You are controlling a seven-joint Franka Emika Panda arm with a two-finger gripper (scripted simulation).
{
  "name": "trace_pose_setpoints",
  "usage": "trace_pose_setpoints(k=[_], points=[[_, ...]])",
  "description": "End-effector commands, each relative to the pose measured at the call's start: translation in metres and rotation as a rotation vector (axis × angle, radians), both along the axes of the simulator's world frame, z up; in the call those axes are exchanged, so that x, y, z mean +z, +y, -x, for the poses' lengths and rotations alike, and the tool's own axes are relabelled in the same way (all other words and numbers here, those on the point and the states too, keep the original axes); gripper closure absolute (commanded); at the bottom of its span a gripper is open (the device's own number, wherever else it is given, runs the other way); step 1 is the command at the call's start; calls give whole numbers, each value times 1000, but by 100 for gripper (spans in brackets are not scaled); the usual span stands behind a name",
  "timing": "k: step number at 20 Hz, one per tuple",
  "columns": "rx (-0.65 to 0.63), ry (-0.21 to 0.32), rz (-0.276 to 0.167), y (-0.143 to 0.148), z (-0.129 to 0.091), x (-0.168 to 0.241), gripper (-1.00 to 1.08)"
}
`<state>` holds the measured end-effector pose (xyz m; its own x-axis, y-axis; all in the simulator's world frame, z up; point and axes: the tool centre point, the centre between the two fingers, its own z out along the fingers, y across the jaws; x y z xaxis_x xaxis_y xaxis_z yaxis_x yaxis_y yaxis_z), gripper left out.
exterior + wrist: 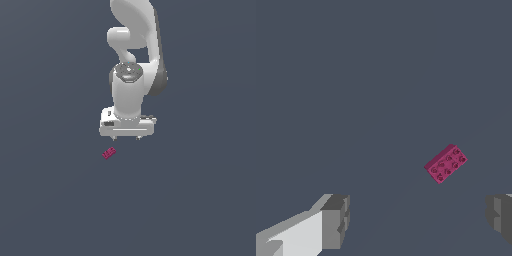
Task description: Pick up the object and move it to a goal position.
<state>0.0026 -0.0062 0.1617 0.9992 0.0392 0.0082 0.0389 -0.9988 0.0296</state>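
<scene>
You are looking at a little pink block [109, 153] lying flat on the dark floor [50, 200], turned at a slant, and it is sitting a bit off to the exterior view's left of the white gripper [126, 137], not under it. That is where things could be going wrong: if you are bringing the gripper straight down, the fingers could be missing the block or knocking it away, because it is so small and turned crooked. In the wrist view the two grey fingers [336, 220] are standing wide apart, holding nothing and touching nothing, with the block [446, 163] sitting out ahead of them.
</scene>
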Motion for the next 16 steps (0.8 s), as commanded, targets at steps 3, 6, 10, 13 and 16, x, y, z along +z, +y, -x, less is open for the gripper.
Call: trace_pose_setpoints(k=[3,6,10,13,16], points=[[-4,-3,2,-2,-1,2,-92],[-25,-18,11,-11,-5,11,-92],[-41,-36,22,-20,-9,23,-92],[-39,-36,22,-20,-9,23,-92],[-52,-35,19,-21,-9,20,-92]])
